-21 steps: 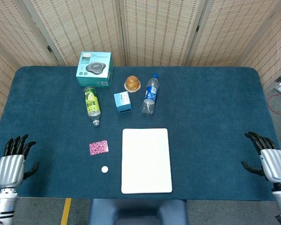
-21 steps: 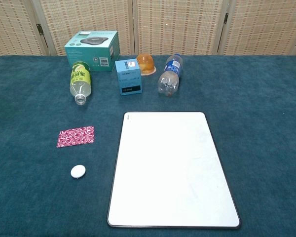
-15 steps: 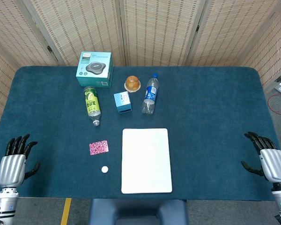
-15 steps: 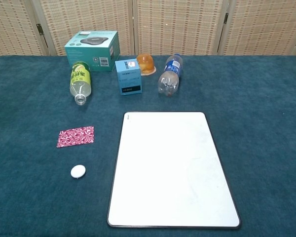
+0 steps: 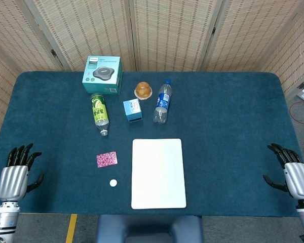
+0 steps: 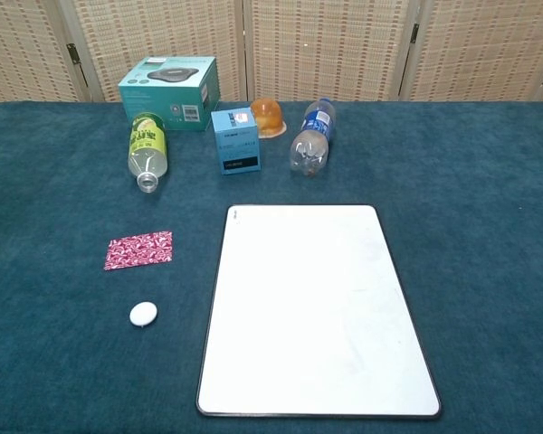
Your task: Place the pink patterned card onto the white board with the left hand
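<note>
The pink patterned card [image 5: 107,159] [image 6: 139,250] lies flat on the blue cloth, a little left of the white board [image 5: 158,173] [image 6: 317,307]. Nothing lies on the board. My left hand [image 5: 15,172] hovers at the table's near left corner, fingers apart and empty, well left of the card. At the near right edge my right hand [image 5: 292,173] is likewise open and empty. Neither hand appears in the chest view.
A small white disc [image 5: 113,183] [image 6: 143,314] lies just in front of the card. Further back are a green bottle [image 5: 99,112] on its side, a small blue box [image 5: 133,110], a teal box [image 5: 103,74], an orange jelly cup [image 5: 143,90] and a lying water bottle [image 5: 162,102].
My right hand has drifted slightly toward the near right edge. The left hand has shifted slightly to the right; all objects stay where they were.
</note>
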`<state>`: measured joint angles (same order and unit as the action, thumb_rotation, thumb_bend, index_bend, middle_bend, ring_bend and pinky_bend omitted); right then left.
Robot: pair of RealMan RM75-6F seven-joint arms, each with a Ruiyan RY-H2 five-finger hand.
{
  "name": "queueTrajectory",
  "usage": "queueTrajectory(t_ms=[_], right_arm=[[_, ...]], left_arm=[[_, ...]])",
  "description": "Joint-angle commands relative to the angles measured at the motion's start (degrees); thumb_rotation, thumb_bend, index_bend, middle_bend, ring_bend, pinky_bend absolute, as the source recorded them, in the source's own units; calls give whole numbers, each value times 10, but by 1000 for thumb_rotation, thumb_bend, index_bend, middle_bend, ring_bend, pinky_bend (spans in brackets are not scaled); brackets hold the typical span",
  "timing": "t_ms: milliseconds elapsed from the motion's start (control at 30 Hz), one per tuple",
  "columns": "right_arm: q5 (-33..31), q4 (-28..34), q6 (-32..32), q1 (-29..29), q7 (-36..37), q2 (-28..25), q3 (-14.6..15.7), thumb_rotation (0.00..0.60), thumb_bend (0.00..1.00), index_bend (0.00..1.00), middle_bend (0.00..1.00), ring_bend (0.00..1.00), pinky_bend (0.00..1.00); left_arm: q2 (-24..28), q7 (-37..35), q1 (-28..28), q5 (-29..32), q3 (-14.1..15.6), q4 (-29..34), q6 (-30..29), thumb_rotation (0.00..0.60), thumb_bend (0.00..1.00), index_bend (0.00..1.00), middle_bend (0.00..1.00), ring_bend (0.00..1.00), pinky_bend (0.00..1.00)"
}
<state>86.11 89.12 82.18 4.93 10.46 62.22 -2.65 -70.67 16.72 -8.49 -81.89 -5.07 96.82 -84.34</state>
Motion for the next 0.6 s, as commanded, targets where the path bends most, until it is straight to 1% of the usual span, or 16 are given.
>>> queueTrajectory(t_ms=[33,167,300,500,600], right_arm=[[2,0,2,0,1,-1,0,600,251,143,163,162,149],[4,1,5,-2,2,-3,0,600,252,143,163,162,149],[5,2,8,-3,2,-5,0,600,251,143,163,162,149],[4,4,8,-4,1,-6,0,600,251,143,163,163,149],[2,6,7,-4,-2,-8,-1,600,251,143,163,163,149]], left_arm=[[1,-1,-11,-7,-4,-3,9,600,364,278,106,75,0],[-2,1,-35,-13,-12,-19,35,600,364,282,110,80,0],[-3,-8,-68,-10,-18,-28,82,600,364,280,110,82,0],[-9,-24,-116,4,-26,-30,155,600,360,201,110,82,0],[-18,-18,-141,8,-29,-34,186,600,359,206,110,82,0]])
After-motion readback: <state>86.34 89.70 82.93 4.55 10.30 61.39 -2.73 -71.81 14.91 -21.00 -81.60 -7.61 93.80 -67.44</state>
